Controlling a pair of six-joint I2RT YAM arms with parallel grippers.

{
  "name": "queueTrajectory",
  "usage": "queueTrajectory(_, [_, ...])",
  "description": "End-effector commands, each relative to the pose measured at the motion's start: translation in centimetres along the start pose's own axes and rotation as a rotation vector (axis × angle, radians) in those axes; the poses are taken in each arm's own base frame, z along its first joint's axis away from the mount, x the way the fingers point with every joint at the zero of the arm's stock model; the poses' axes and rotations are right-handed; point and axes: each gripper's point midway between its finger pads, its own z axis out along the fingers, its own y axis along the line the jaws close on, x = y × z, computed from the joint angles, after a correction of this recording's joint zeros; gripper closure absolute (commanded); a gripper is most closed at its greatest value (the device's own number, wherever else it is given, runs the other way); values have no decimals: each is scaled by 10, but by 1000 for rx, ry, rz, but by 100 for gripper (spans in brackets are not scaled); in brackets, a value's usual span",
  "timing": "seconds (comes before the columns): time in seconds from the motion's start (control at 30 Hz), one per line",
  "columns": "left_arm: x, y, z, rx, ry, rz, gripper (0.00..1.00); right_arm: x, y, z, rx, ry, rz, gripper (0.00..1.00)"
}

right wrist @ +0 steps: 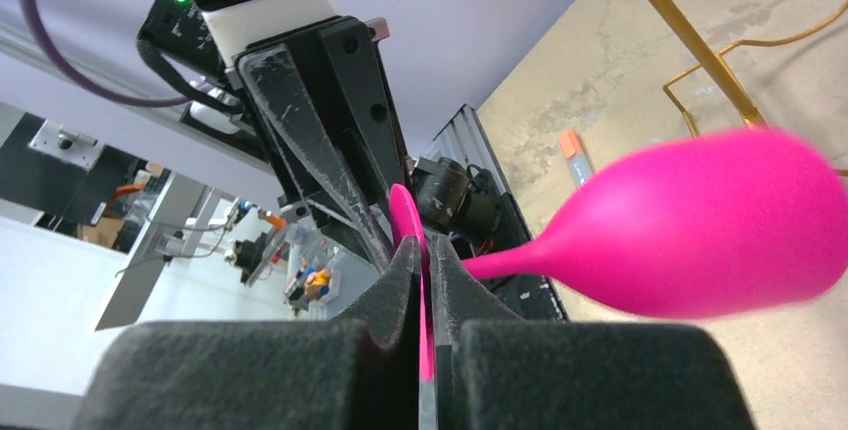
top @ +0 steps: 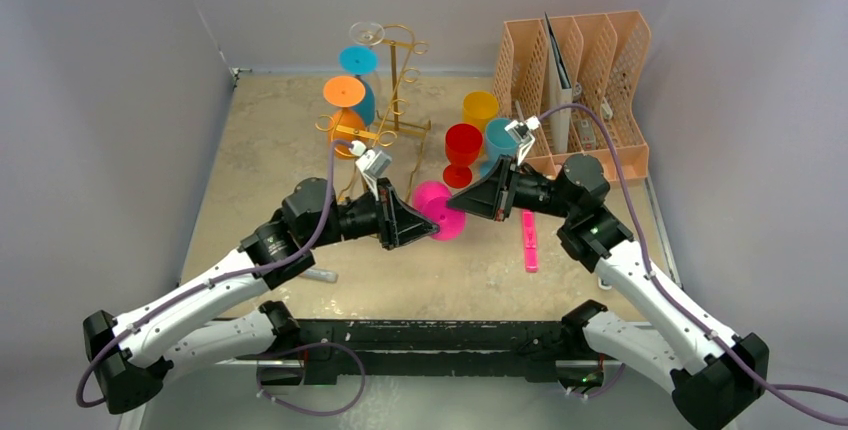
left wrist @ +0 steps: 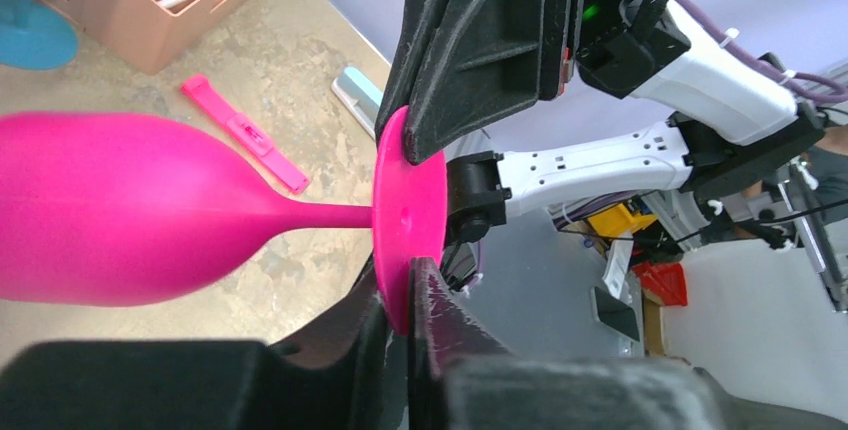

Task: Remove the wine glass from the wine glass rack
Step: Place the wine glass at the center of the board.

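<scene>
the wine glass (top: 438, 207) is solid hot pink. the wine glass rack (top: 398, 90) is gold, the file organiser (top: 612, 55) peach with perforated walls.

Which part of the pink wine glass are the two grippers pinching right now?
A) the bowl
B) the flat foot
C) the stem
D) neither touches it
B: both wrist views show the left gripper and right gripper clamped on opposite edges of the foot of the pink wine glass, bowl and stem free.

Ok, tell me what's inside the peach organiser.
The organiser holds an upright grey folder in one slot and small pen-like bits low in others. Its walls cover part of the slot floors.
</scene>
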Motion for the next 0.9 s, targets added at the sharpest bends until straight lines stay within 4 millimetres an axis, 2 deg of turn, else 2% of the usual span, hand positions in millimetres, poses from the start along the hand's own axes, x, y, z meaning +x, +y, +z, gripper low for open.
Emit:
queueTrajectory(0.0, [-16, -22, -9, 88, -67, 52, 98, -2, 13, 0, -54, -1, -32, 100])
queueTrajectory(0.13, [-14, -23, -11, 96, -61, 69, 100, -3, 19, 0, -81, 0, -33, 100])
queueTrajectory(0.23, [-12, -27, -10, 119, -48, 71, 100, 0, 25, -1, -107, 29, -16, 92])
queueTrajectory(0.3, [-12, -30, -10, 142, -46, 74, 100, 2, 27, -1, -118, 48, -2, 82])
queueTrajectory(0.4, [-11, -31, -10, 151, -46, 71, 100, 4, 31, -2, -135, 66, 12, 76])
queueTrajectory(0.47, [-11, -31, -9, 150, -46, 69, 100, 6, 34, -3, -150, 78, 14, 78])
queueTrajectory(0.6, [-11, -32, -8, 161, -43, 66, 100, 9, 40, -6, -170, 97, 10, 99])
queueTrajectory(0.77, [-8, -32, -6, 165, -29, 54, 100, 5, 42, -5, -171, 91, 1, 100])
queueTrajectory(0.87, [-5, -31, -3, 162, -3, 44, 81, 4, 40, -4, -166, 80, -9, 100])
